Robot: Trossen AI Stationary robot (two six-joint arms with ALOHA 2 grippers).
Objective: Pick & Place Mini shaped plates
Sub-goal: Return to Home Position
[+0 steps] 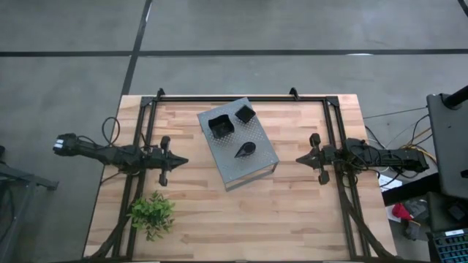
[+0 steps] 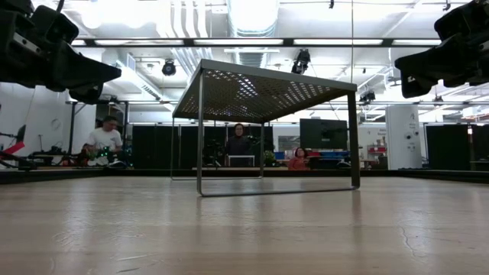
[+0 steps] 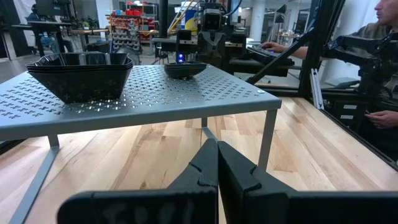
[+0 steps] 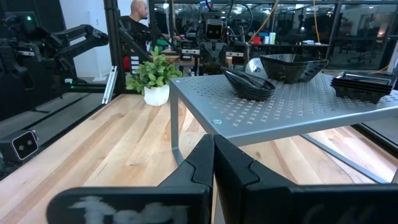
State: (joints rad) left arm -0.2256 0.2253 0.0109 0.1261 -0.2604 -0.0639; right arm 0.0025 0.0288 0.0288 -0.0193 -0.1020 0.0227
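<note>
Low view: shelf underside; high view: plates.

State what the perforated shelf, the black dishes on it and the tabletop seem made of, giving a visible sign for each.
Perforated shelf: likely painted metal, matte grey, a thin sheet with punched holes and slim legs. Black dishes: glossy, with highlights on the rims; ceramic or plastic, unclear. Tabletop: wood, pale planks with grain.

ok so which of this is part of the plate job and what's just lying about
Job: deep square plate stack, flat square plate stack, leaf plate stack, grey shelf under them, left gripper, right gripper (both shut, beside the shelf).
Lying about: potted plant.
</note>
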